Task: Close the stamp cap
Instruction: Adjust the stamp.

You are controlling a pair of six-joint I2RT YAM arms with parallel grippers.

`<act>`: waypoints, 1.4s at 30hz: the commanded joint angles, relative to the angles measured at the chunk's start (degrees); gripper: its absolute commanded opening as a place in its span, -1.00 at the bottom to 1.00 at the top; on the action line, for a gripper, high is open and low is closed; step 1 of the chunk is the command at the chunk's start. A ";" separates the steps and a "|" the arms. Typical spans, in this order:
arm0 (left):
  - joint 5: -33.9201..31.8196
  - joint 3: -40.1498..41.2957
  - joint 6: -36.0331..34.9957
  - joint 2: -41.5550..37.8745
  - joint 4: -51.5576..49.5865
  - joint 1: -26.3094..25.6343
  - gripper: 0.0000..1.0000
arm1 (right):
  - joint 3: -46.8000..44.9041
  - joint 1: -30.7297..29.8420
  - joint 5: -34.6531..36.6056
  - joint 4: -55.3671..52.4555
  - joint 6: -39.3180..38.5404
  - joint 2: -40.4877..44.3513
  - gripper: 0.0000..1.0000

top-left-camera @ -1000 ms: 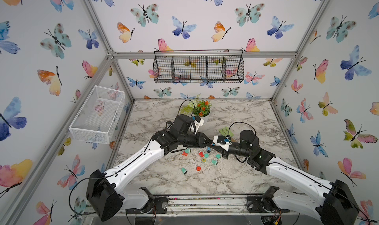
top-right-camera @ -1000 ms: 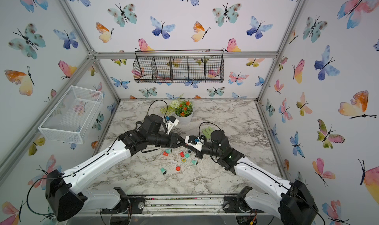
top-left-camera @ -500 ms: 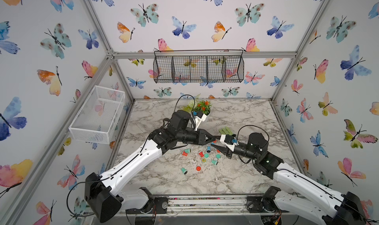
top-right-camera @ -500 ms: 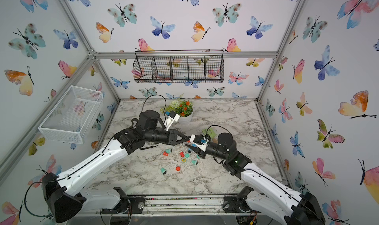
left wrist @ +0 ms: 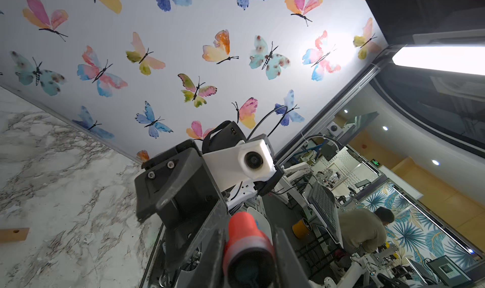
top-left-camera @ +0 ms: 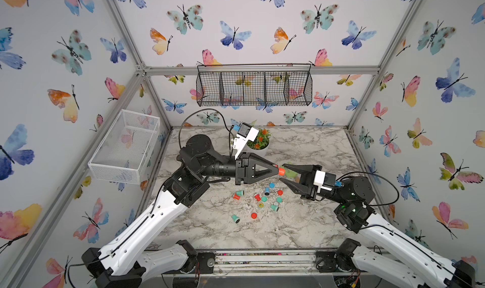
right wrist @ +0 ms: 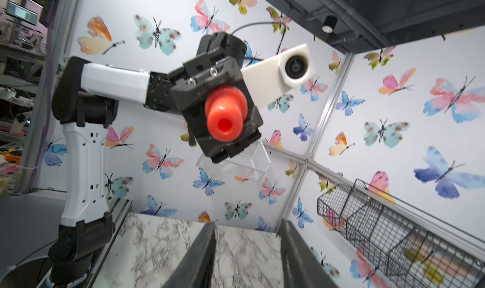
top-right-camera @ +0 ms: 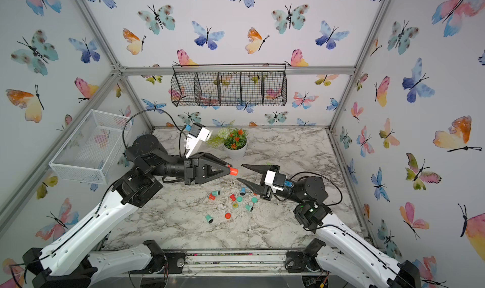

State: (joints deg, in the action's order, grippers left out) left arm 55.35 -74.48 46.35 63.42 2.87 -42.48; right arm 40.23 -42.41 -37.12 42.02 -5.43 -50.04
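A red-orange stamp (top-left-camera: 281, 171) (top-right-camera: 233, 171) hangs in the air over the marble table, and my left gripper (top-left-camera: 276, 170) (top-right-camera: 228, 169) is shut on it. In the left wrist view the stamp (left wrist: 248, 243) fills the gap between the fingers, and a paler band rings it where its two parts meet. Its narrow end (right wrist: 225, 114) points at my right gripper (top-right-camera: 239, 172) (right wrist: 246, 247). The right gripper stands open and empty a short way off, facing the stamp.
Several small teal, red and blue stamps and caps (top-left-camera: 259, 200) lie scattered on the marble table (top-left-camera: 210, 231) below the grippers. A potted plant (top-left-camera: 258, 143) stands behind them. A white mesh basket (top-left-camera: 126, 144) hangs on the left wall and a black wire basket (top-left-camera: 253, 85) on the back wall.
My right gripper has opened, let go at the stamp's end and drawn back to the right. The left gripper has kept the stamp and risen a good way.
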 commanded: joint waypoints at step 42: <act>-1.97 1.18 0.53 1.71 -2.26 0.12 -0.80 | 8.78 -0.13 -3.26 -5.04 -2.48 -4.88 -0.37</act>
State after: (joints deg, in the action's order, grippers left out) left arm 52.42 -73.25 47.77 65.56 0.27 -41.85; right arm 48.93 -42.35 -42.68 37.89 -7.60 -56.23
